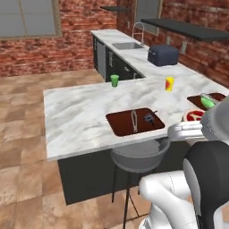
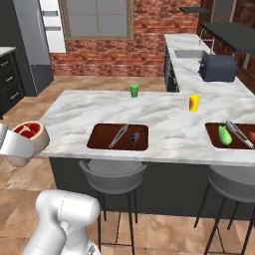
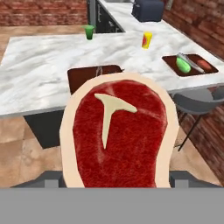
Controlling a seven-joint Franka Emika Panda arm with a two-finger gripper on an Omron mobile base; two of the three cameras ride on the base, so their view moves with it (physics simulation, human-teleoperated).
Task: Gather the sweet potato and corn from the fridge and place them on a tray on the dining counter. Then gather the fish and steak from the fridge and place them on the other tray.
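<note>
Fingers: spread wide around the slab of red raw steak with a pale fat rim [image 3: 118, 135], which they carry; the fingertips themselves are hidden behind the meat.
Steak: in the air at the near edge of the white grey-veined marble worktop [image 1: 80, 112], short of the near reddish-brown rectangular tray [image 1: 135, 121].
Other tray: the far-right reddish-brown tray [image 2: 234, 135] already carries the green-husked corn [image 2: 224, 135].
Risk: the wide slab may slip if the grip is shallow; released here, it would likely drop onto the grey stool [image 2: 113, 174] or floor.
View differences: the hand view shows the steak face-on with its white T-shaped fat; the right base view shows it at a slant beside the worktop, plus the tall grey fridge [image 2: 35, 45].
</note>
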